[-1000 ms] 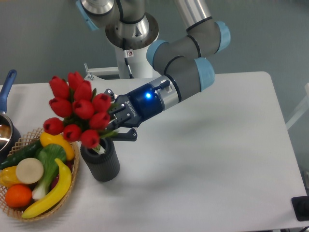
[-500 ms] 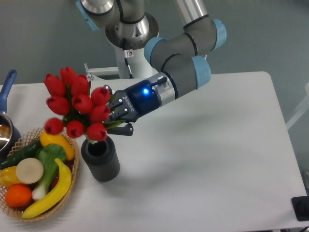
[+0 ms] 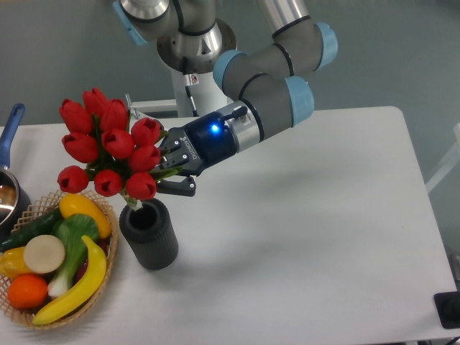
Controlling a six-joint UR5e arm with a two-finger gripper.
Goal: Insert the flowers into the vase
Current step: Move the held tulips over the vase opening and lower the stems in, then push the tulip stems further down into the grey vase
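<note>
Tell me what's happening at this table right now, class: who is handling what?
A robot arm's gripper is shut on a bunch of red tulip flowers, holding them over the dark cylindrical vase on the white table. The blooms sit above the vase's mouth, with the stem ends at or just inside the rim, so the flowers are not yet fully in. Beside the vase stands a wicker basket of fruit and vegetables.
</note>
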